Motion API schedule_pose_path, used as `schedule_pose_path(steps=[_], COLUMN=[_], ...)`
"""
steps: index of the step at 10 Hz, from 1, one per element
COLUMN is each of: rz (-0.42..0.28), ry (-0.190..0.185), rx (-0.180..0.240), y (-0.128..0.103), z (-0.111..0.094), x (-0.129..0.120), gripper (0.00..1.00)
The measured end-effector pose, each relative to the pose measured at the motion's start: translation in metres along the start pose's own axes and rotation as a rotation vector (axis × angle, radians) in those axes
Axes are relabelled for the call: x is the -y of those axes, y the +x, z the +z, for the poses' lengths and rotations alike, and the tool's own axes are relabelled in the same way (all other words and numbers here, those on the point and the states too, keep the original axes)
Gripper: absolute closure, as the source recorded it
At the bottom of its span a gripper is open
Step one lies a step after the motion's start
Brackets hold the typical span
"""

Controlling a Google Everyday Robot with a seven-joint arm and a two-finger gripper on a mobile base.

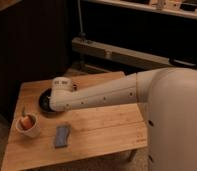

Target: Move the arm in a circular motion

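Observation:
The arm (107, 92) is thick, off-white and tubular. It reaches from the big rounded body at the right (177, 120) leftward over the wooden table (102, 125). Its rounded end joint (62, 92) hangs above the table's left middle, over a dark round dish (43, 101). The gripper does not show; it is hidden behind or below that end joint.
A white cup (28, 125) holding something orange stands near the table's front left corner. A small blue-grey flat block (62, 136) lies in front of the arm. A long metal rail (127, 55) runs behind the table, with dark shelving beyond it.

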Motion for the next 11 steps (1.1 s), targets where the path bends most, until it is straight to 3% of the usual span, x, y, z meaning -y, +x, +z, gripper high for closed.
schedule_pose_path(steps=[3, 4, 7, 9, 11], rz=[0.017, 0.031, 0.081, 0.124, 0.190], ry=[0.009, 0.010, 0.012, 0.011, 0.000], rx=[-0.028, -0.035, -0.010, 0.037, 0.089], y=[0.038, 0.057, 0.088, 0.092, 0.067], z=[0.012, 0.021, 0.038, 0.046, 0.049], x=[-0.044, -0.071, -0.135, -0.183, -0.237], gripper=[0.39, 0.39, 0.39, 0.39, 0.39])
